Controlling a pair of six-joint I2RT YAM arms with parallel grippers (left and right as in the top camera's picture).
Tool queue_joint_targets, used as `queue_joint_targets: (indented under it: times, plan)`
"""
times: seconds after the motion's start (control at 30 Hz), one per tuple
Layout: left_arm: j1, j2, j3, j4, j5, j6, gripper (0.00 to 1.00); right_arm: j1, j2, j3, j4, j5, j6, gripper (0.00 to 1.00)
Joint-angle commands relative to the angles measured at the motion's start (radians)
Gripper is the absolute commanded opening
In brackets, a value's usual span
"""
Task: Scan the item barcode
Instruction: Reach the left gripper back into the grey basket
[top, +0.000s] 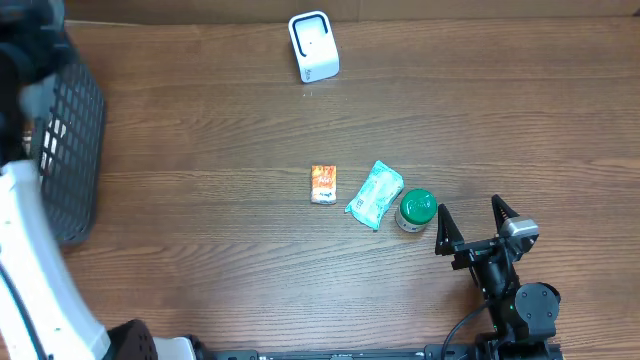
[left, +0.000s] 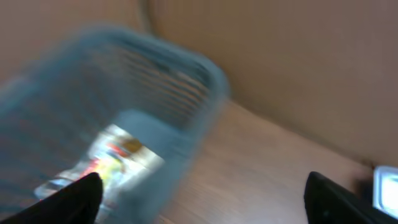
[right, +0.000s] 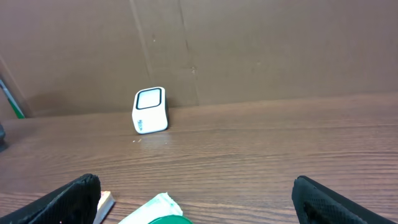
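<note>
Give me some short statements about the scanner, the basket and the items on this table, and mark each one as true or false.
1. The white scanner stands near the far edge of the table, apart from the loose items. True.
2. The orange packet lies inside the basket. False: it lies on the bare table, beside the pale green pouch.
3. The green-lidded jar sits between the pouch and the right arm's jaws. True.
4. The right arm's jaws are shut on the jar. False: they stand open and hold nothing.
5. The basket is empty. False: the left wrist view shows a blurred colourful packet in it.
</note>
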Motion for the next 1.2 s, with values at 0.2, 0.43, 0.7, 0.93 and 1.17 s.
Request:
queue_joint_targets:
  times: [0.2,0.43,0.7,0.93,1.17]
  plan:
    - [0.261,0.115,-0.011,-0.042,-0.006,0.230,1.00,0.002,-0.002,-0.010,0.005,0.013,-0.007,1.00]
    - [0.367,0.269,-0.018,-0.041,0.069,0.312,1.00,0.002,-0.002,-0.011,0.005,0.013,-0.007,1.00]
    - [0.432,0.454,-0.018,-0.031,0.141,0.394,1.00,0.002,-0.002,-0.011,0.005,0.013,-0.007,1.00]
    - [0.453,0.615,-0.018,-0.016,0.184,0.530,1.00,0.002,-0.002,-0.011,0.005,0.013,-0.007,1.00]
    - [0.454,0.733,-0.018,0.018,0.183,0.598,1.00,0.002,-0.002,-0.011,0.005,0.013,-0.007,1.00]
